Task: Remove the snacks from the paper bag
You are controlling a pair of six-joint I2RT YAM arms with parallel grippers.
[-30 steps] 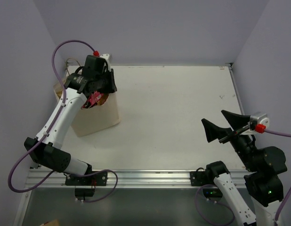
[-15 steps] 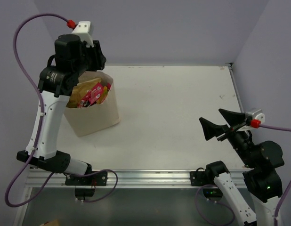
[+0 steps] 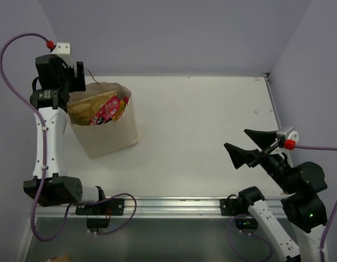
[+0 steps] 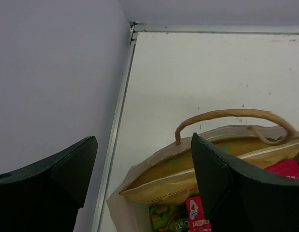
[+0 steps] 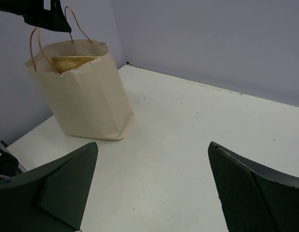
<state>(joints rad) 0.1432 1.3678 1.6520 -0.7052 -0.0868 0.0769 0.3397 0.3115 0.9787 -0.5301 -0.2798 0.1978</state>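
Since every packet in sight lay inside the paper bag [image 3: 111, 136] and none on the table [image 3: 212, 120], the task looked to be at its start, in the step of reaching in for a first snack. The bag stood upright with its mouth open at the far left of the table, close to the left wall. A large tan-yellow bag [image 3: 88, 106] filled most of the mouth, leaning across the opening. Beside it, toward the right rim, a red-pink packet [image 3: 107, 112] showed, and the left wrist view caught a small green packet [image 4: 165, 217] lower down. What lay deeper could not be seen. A brown string handle [image 4: 231, 116] arched above one rim. The left hand [image 3: 74, 76] hung over the bag's far left rim, its fingers apart with nothing between them. The next move, as I judged it, called for that hand to come down into the mouth without snagging the handle and close on the top edge of the tan-yellow bag, the easiest packet to reach. The right hand [image 3: 249, 146] was well apart from the bag at the near right of the table, fingers spread wide and empty.
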